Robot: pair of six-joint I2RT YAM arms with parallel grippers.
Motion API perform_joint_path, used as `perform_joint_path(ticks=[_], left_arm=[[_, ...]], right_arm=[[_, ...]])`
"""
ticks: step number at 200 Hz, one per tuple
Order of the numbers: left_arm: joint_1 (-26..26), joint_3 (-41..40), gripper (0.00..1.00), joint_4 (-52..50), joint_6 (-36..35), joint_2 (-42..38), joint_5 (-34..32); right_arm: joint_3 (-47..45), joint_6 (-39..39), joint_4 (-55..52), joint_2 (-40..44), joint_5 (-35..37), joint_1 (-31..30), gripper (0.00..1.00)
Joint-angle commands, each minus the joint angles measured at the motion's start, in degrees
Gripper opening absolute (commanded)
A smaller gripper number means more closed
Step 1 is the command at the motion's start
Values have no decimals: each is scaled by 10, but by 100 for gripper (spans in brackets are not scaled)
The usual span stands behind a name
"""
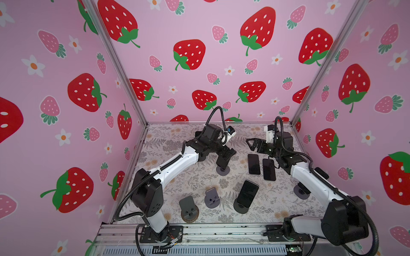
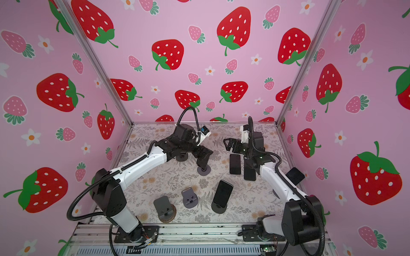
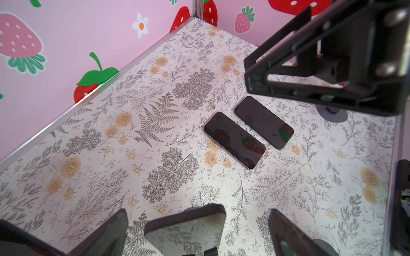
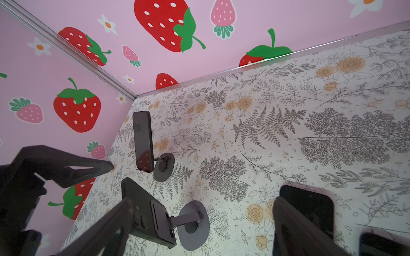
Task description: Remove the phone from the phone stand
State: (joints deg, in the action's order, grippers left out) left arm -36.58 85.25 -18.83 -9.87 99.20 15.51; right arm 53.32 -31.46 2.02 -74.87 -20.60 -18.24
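Bare stands point(image 1: 188, 207): I see two side by side near the front edge, nothing on them.
Left gripper point(image 3: 198, 213): spread wide, above the phone, with nothing between its fingers yet.
Phone point(image 3: 186, 226): upright on its phone stand point(image 1: 223, 171), mid-table, under that gripper.
Second mounted phone point(image 1: 247, 192): leaning on a round-based stand nearer the front.
Flat phones point(image 1: 254, 164): a pair lying screen-up, side by side.
Right gripper point(image 1: 249, 145): wide, holding nothing, just beyond that pair.

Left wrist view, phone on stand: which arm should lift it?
Left. The left gripper is open above the phone; the right gripper hovers open near a flat phone.
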Motion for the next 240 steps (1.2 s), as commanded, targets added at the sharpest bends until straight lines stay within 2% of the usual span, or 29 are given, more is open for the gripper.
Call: perform_joint_path(ticks=[1, 26, 102, 122, 166, 210, 240], left_arm=[[10, 28, 99, 13, 16, 17, 24], [12, 27, 99, 28, 35, 21, 30], [12, 34, 99, 4, 13, 54, 54], [12, 29, 100, 3, 20, 55, 40], [10, 19, 90, -5, 19, 60, 12], [8, -8, 93, 18, 13, 53, -15], [8, -2, 93, 8, 11, 62, -9]], right_arm=[[21, 7, -14, 17, 4, 3, 100], [14, 4, -13, 26, 8, 3, 100], [23, 12, -26, 29, 6, 4, 100], [18, 10, -24, 31, 10, 4, 100], [22, 8, -27, 21, 4, 4, 100], [29, 10, -31, 15, 0, 4, 100], [26, 1, -20, 12, -4, 4, 100]])
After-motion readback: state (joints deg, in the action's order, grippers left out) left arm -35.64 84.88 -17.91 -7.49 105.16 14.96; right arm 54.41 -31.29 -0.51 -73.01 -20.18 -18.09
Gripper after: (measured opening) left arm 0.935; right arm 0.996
